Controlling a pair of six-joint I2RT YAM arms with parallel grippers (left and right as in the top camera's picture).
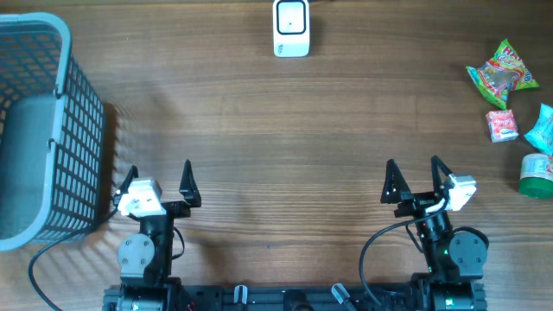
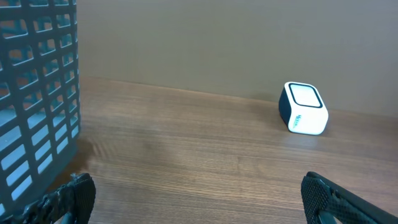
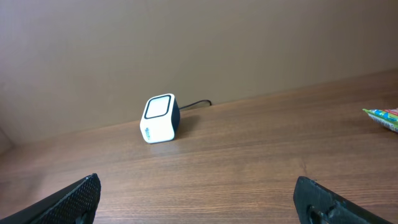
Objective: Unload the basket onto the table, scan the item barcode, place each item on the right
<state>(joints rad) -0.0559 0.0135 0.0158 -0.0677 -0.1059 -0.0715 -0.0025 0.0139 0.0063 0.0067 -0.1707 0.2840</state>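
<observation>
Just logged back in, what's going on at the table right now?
Nothing is being handled yet. The left gripper and the right gripper sit open and empty near the robot's base. The white barcode scanner stands at the far edge in the middle, with the blue-grey plastic mesh basket on the left. The items lie untouched on the right: a green and red snack packet, a small red packet, a light blue packet and a green round container.
</observation>
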